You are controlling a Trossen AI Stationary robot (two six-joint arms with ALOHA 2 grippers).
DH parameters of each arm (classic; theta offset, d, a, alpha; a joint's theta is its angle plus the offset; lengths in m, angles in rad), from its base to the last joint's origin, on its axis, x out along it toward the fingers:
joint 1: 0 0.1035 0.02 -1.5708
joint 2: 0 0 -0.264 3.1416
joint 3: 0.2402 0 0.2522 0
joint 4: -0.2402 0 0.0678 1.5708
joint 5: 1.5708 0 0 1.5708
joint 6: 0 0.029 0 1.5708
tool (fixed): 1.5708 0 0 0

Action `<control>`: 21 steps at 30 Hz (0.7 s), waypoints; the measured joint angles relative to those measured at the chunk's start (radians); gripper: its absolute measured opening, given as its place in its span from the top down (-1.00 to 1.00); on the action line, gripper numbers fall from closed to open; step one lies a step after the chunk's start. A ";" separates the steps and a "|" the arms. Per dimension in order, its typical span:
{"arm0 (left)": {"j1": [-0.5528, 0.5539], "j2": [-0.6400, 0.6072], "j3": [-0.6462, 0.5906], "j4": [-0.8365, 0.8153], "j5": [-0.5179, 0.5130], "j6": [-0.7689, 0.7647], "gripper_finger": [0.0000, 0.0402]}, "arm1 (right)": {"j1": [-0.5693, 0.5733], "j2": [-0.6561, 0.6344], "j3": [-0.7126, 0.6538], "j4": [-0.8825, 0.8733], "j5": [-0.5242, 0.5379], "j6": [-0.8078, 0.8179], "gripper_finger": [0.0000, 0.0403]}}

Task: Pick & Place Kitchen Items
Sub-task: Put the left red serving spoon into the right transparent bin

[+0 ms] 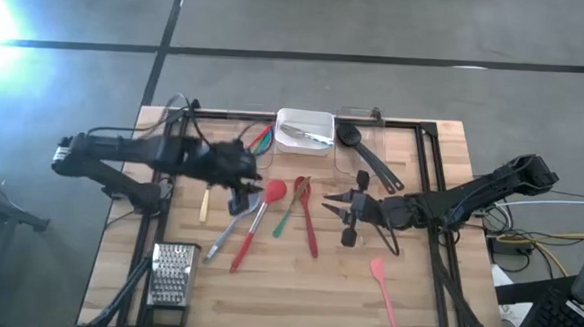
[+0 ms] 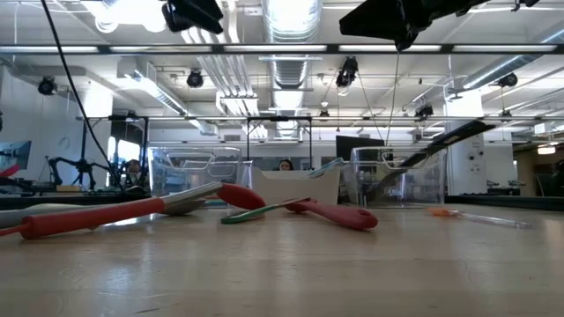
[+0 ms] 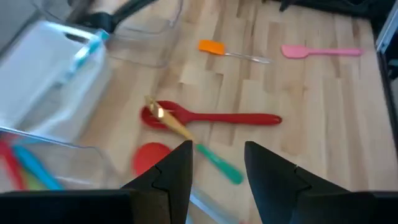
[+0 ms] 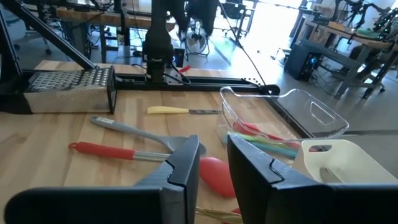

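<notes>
Wooden planks form the table (image 1: pixel 295 294) seen from above, where both dark arms reach toward its middle. The left gripper (image 1: pixel 243 184) hovers over the head of a red spatula (image 1: pixel 259 220) that lies beside a grey spoon (image 1: pixel 231 225), and its fingers stand apart with nothing between them. The right gripper (image 1: pixel 342 204) hangs near the centre, just beside a red slotted spoon (image 1: pixel 307 216) and a green-handled spoon (image 1: pixel 287 218); its fingers are also apart and empty. A pink spatula (image 1: pixel 383 288) lies alone toward the near right corner. A metal grater (image 1: pixel 169 273) sits at the near left corner, and a yellow-handled knife (image 1: pixel 205 205) lies by the left edge. Along the far edge stand a clear bin with coloured utensils (image 1: pixel 258 137), a white bin (image 1: pixel 305 129) holding metal cutlery, and another clear bin with a black spoon (image 1: pixel 366 154). At table height, the red spatula (image 2: pixel 97 217) stretches across the left, and both arms show only as dark shapes at the top. From the left wrist, two dark fingers (image 3: pixel 180 168) frame the green-handled spoon (image 3: pixel 217 163), with the red slotted spoon (image 3: pixel 214 117) beyond it. From the right wrist, parted fingers (image 4: pixel 186 163) look toward the red spatula (image 4: pixel 124 151), the grey spoon (image 4: pixel 127 129) and the grater (image 4: pixel 68 90).
</notes>
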 joint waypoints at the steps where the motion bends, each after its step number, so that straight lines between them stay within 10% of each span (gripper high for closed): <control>1: -0.012 -0.004 -0.042 0.039 -0.001 -0.027 0.26 | 0.000 0.000 0.000 0.003 0.000 0.001 0.60; 21: -0.022 0.027 -0.606 0.543 -0.148 -0.358 0.26 | 0.000 0.000 0.000 0.028 0.000 -0.021 0.66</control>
